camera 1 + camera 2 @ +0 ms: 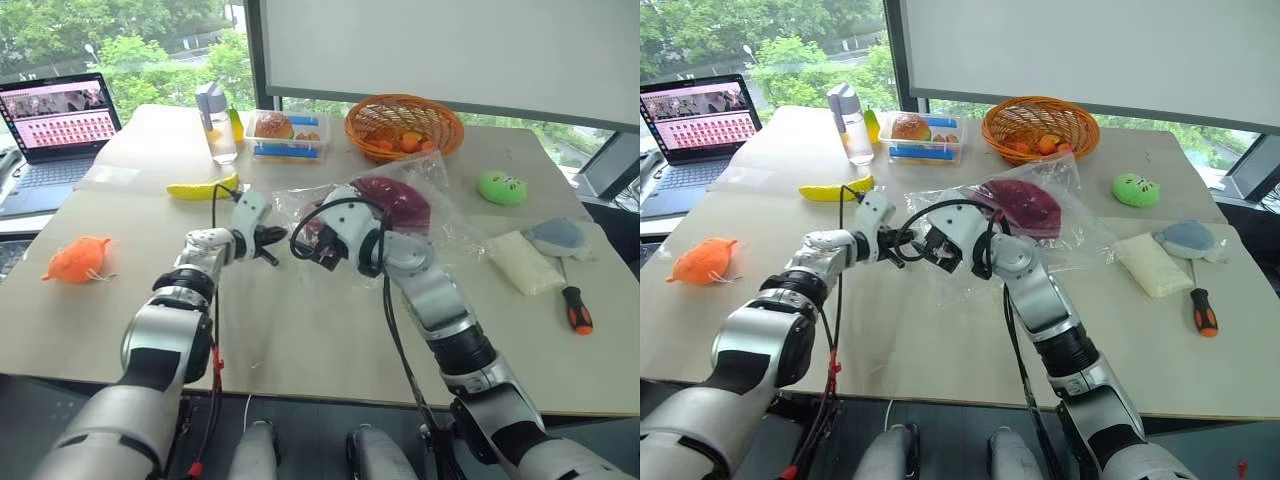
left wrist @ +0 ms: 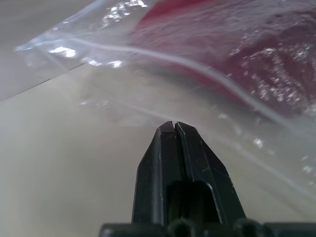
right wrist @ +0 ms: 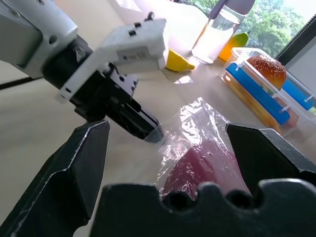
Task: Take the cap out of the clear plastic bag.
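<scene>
Cap (image 1: 1025,205) inside bag (image 1: 1065,235), mid-counter (image 1: 940,350). Left pincer (image 3: 148,129) together, pinching bag's near-left corner (film bunched at tips). Right pincer (image 3: 168,153) wide apart, empty, facing bag.

The big clear plastic bag (image 1: 1060,235) is thin, shiny and full of wrinkles. Inside it, the dark red cloth cap (image 1: 1025,205) looks soft and dull. The pale table top (image 1: 940,340) is smooth and not shiny. The round orange basket (image 1: 1040,125) is woven and looks rough. The black plastic fingers (image 2: 170,163) of the left gripper (image 2: 175,123) are smooth with a soft shine.
</scene>
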You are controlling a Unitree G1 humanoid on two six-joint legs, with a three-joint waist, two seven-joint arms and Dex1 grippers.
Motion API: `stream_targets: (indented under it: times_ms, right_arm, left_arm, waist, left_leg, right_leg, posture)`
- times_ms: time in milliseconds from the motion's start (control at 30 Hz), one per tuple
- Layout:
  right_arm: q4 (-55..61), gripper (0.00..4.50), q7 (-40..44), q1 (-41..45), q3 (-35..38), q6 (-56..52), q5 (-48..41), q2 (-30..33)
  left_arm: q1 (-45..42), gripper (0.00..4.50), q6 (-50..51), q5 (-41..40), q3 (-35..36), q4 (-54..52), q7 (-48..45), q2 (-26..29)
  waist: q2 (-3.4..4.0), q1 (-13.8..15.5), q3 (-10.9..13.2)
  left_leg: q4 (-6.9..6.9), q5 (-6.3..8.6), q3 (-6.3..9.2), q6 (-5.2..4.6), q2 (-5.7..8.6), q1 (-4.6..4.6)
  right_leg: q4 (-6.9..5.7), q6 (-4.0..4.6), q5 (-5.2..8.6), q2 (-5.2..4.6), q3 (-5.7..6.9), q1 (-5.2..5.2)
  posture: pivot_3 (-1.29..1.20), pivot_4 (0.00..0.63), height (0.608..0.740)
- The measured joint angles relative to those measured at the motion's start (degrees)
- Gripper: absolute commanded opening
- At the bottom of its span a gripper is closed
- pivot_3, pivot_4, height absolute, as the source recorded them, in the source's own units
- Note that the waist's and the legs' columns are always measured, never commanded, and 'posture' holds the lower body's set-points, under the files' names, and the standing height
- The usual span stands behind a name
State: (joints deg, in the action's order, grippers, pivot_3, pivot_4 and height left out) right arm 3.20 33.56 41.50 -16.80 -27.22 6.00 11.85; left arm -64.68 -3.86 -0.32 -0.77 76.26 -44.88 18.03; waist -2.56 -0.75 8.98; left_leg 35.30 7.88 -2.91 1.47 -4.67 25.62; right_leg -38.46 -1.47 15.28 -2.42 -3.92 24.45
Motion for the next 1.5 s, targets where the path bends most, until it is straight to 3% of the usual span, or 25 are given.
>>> stream_targets:
  times_ms: [233, 667, 1000, 1500]
  right_arm:
    - [1.8, 4.5, -0.1, -0.9, -0.4, -1.9, 0.0, 0.6]
    - [3.0, 4.5, 0.0, -1.6, -4.8, -6.0, 2.3, 1.6]
    - [-0.4, 4.5, -0.3, -1.7, -7.2, -5.9, 4.9, 3.3]
    - [-8.4, 4.5, -8.8, 1.0, -6.3, 2.6, 9.6, 1.9]
  left_arm:
    - [-3.1, 0.04, 0.0, -0.9, 3.4, 0.0, -4.2, -3.8]
    - [-5.2, 0.04, 1.7, -1.9, 4.7, -0.7, -16.0, -3.1]
    - [-5.2, 0.04, 1.8, -1.3, 4.0, -1.3, -18.2, -1.4]
    - [-5.1, 0.04, 2.5, -0.8, 4.0, -2.3, -18.4, 0.8]
  waist:
    - [0.0, -0.2, 0.0]
    - [-0.01, -0.4, 0.0]
    - [-0.01, -0.4, 0.0]
    - [-0.01, -0.4, 0.0]
  left_leg:
    - [-0.01, 0.0, 0.01, 0.0, 0.01, -0.01]
    - [0.0, 0.0, 0.05, 0.0, 0.02, 0.0]
    - [0.0, 0.0, 0.06, 0.0, 0.02, 0.0]
    - [0.0, 0.0, 0.07, -0.01, 0.02, -0.01]
  right_leg:
    - [0.01, -0.01, 0.0, 0.0, 0.0, 0.0]
    - [0.0, -0.01, 0.01, 0.0, 0.0, -0.01]
    - [0.0, -0.01, 0.01, 0.0, 0.0, -0.01]
    - [0.0, -0.02, 0.01, 0.0, 0.0, -0.01]
  posture:
    - [0.0, 0.15, 0.737]
    - [0.0, 0.15, 0.737]
    - [0.0, 0.15, 0.737]
    - [0.0, 0.15, 0.737]
